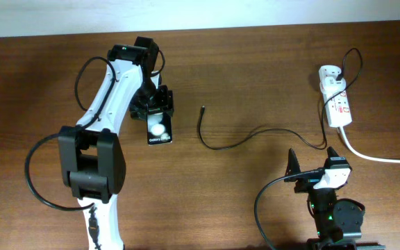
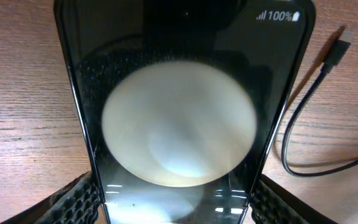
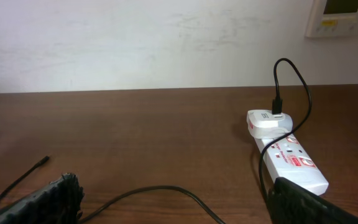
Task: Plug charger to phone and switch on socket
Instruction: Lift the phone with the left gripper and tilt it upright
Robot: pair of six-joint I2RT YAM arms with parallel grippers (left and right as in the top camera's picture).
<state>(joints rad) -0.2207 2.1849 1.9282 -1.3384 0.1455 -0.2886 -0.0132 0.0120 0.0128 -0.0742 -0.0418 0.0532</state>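
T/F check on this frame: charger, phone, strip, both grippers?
1. The charger is plugged into the phone. False: its tip lies loose on the table, apart from the phone.
2. The left gripper brackets the phone. True.
3. The right gripper holds the charger. False: it is open and empty, and the cable lies ahead of it.
4. The charger's far end sits in the white adapter on the power strip. True.
5. The phone screen reads 100%. True.
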